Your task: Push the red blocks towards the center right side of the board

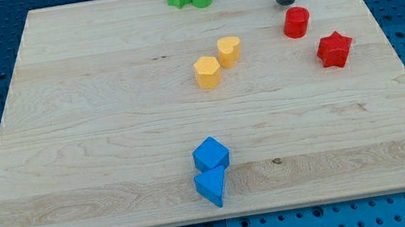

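Toward the view's upper right of the desk (110, 143), my tip (287, 1) sits just above the red cylinder (296, 22), close but apart from it; the rod carries no gripper, so there is nothing to open or close. Just right and lower lies the red star (334, 49). Green, yellow and blue pairs lie elsewhere, well apart.
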Available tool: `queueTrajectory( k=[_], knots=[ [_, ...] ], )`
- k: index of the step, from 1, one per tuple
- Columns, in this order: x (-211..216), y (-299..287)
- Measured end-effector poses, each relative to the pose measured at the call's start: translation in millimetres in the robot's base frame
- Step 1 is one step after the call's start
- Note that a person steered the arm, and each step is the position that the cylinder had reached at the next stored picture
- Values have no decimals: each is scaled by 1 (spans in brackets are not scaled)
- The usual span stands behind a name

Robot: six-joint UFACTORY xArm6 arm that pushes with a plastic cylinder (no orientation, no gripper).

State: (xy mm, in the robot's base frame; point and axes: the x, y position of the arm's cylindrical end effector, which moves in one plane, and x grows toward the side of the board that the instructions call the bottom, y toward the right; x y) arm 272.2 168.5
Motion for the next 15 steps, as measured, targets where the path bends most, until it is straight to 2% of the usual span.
queueTrajectory(
  k=[4, 7, 9, 12, 15],
  knots=[
    [30, 4],
    [36, 4],
    [64, 4],
    [64, -4],
    [81, -29]
  ],
)
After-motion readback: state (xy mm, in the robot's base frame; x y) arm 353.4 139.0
